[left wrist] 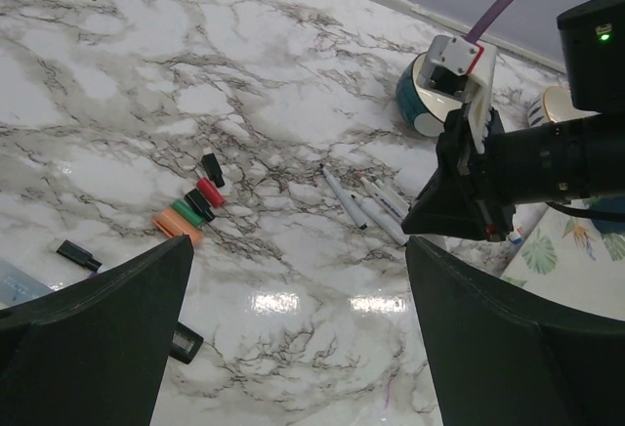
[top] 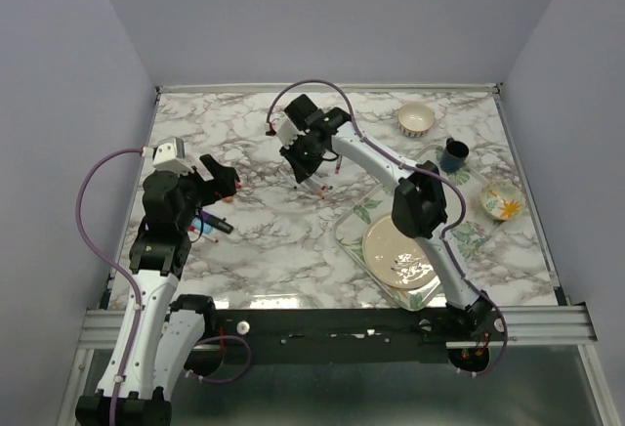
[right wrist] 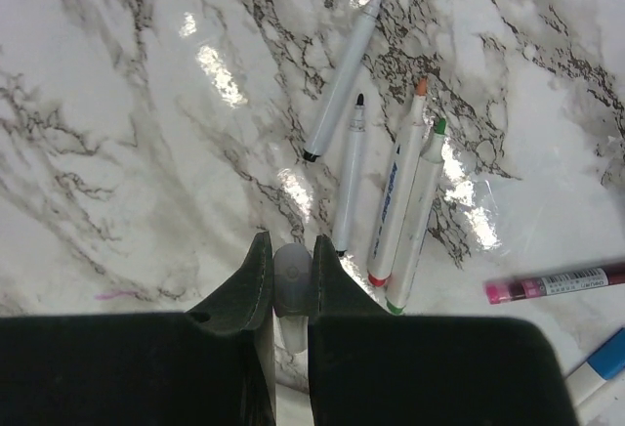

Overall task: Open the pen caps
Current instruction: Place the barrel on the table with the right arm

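Observation:
My right gripper (right wrist: 290, 245) is shut on a pale grey translucent pen piece (right wrist: 291, 284); I cannot tell whether it is a cap or a pen end. Beyond it lie several uncapped white-barrelled pens (right wrist: 344, 79). A pink pen (right wrist: 557, 284) and a blue one (right wrist: 604, 360) lie at the right. My left gripper (left wrist: 298, 245) is open and empty above bare marble. Loose pen caps lie ahead of it on the left: black (left wrist: 212, 169), red (left wrist: 210, 191), green (left wrist: 188, 213), orange (left wrist: 176, 224). In the top view the left gripper (top: 223, 180) is at the left and the right gripper (top: 314, 172) is mid-table.
A cream bowl (top: 417, 118), a dark mug (top: 453, 155) and a flowered bowl (top: 503, 201) stand at the back right. A leaf-patterned tray (top: 356, 213) with a plate (top: 398, 253) lies at the right front. A marker with two black ends lies near the left finger.

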Robot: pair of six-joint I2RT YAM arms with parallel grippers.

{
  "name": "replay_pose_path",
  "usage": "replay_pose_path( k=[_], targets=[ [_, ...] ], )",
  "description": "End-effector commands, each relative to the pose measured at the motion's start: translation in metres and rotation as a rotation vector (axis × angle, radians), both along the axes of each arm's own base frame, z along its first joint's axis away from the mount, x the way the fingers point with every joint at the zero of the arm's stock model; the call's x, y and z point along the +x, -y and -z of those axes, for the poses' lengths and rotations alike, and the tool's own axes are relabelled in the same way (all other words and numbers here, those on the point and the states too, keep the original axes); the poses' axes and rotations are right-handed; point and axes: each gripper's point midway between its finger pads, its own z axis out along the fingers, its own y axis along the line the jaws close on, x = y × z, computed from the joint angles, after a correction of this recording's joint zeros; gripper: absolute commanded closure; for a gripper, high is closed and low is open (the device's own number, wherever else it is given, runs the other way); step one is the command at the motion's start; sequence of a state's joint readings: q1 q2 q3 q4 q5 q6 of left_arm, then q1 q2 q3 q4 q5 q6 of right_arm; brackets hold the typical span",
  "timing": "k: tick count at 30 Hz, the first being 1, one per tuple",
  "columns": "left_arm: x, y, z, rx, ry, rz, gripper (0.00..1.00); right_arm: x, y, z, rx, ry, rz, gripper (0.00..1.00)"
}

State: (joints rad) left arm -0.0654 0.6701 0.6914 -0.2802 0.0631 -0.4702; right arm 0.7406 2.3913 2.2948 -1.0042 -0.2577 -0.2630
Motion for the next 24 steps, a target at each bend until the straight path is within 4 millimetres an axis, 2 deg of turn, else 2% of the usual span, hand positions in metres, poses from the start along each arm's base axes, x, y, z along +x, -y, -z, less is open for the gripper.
replay_pose_path(
  k=[1,9,17,24],
  targets=[
    [-0.004,0.002,0.001,0.010,0.005,0.025,0.01,0.010,0.002,0.019,-0.085,0.036,0.062,0.91],
    [-0.004,0.003,0.000,0.009,0.011,0.028,0.01,0.016,-0.003,0.042,-0.132,0.064,0.065,0.83],
    [-0.004,0.003,0.001,0.008,0.008,0.030,0.01,0.021,-0.010,0.043,-0.152,0.125,0.054,0.74],
    [-0.004,0.003,0.002,0.008,0.006,0.031,0.01,0.022,-0.008,0.038,-0.157,0.141,0.043,0.64]
  ],
)
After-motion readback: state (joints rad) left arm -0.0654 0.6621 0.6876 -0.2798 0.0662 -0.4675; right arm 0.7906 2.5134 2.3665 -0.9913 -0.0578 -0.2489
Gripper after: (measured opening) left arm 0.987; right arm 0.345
